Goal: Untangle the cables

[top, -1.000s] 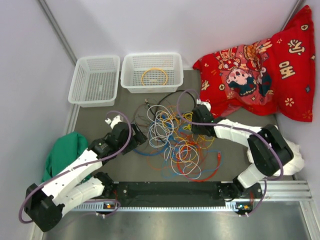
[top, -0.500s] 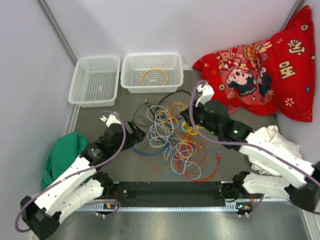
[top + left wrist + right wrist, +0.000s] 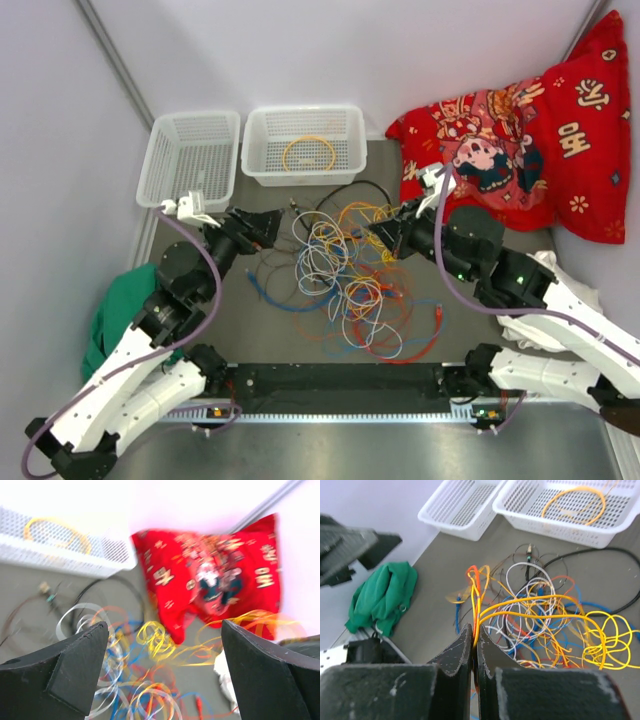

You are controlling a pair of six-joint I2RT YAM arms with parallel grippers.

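A tangle of thin cables point(image 3: 350, 280), yellow, orange, red, blue, white and black, lies on the grey table in the middle. My right gripper point(image 3: 378, 233) is shut on yellow and orange strands point(image 3: 479, 597) and holds them lifted off the right top of the pile. My left gripper point(image 3: 268, 226) is open and empty, raised at the pile's left edge, its fingers point(image 3: 75, 662) wide apart with the blurred cables point(image 3: 150, 645) below. One yellow cable point(image 3: 308, 152) lies coiled in the right basket.
Two white mesh baskets stand at the back: the left one point(image 3: 190, 160) empty, the right one point(image 3: 345, 125). A red printed cloth point(image 3: 520, 140) lies at the back right, a green cloth point(image 3: 125, 310) at the left, a white cloth point(image 3: 545, 265) under the right arm.
My right gripper has risen and moved a little towards the back with the yellow and orange strands. My left arm has lifted and swung up towards the back.
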